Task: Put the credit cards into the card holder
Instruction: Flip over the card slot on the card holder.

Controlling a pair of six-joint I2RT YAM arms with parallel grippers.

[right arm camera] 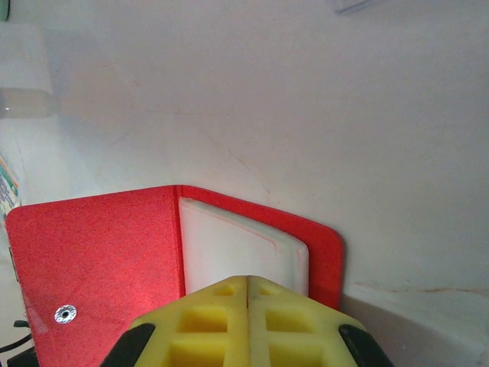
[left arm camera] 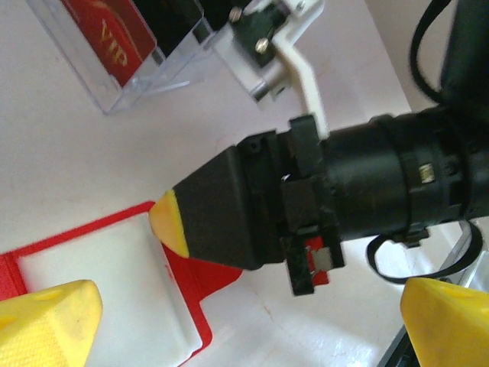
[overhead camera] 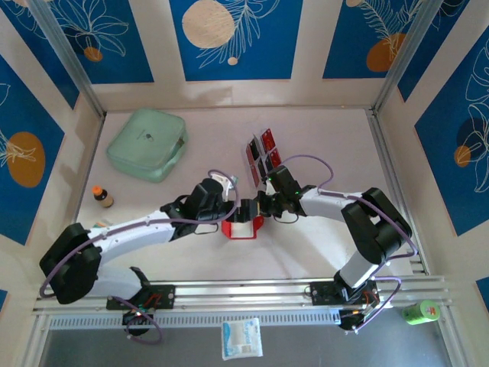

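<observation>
The card holder (overhead camera: 243,228) lies open mid-table, red with a white inner pocket (right arm camera: 229,245) and a snap on its flap (right arm camera: 65,312). My right gripper (overhead camera: 259,208) is shut, its yellow tips (right arm camera: 248,283) resting on that pocket; no card shows between them. In the left wrist view its dark finger (left arm camera: 214,214) touches the holder's red rim (left arm camera: 84,233). A red bit with a grey square (left arm camera: 321,258) shows under its body; I cannot tell what it is. My left gripper (left arm camera: 248,329) stands wide open above the holder. Red credit cards (overhead camera: 263,151) (left arm camera: 107,34) stand in a clear rack (left arm camera: 176,69) behind.
A mint-green case (overhead camera: 147,144) lies at the back left. A small brown bottle (overhead camera: 102,197) stands near the left wall. Beyond the front rail are a white packet (overhead camera: 241,338) and a green bottle (overhead camera: 420,312).
</observation>
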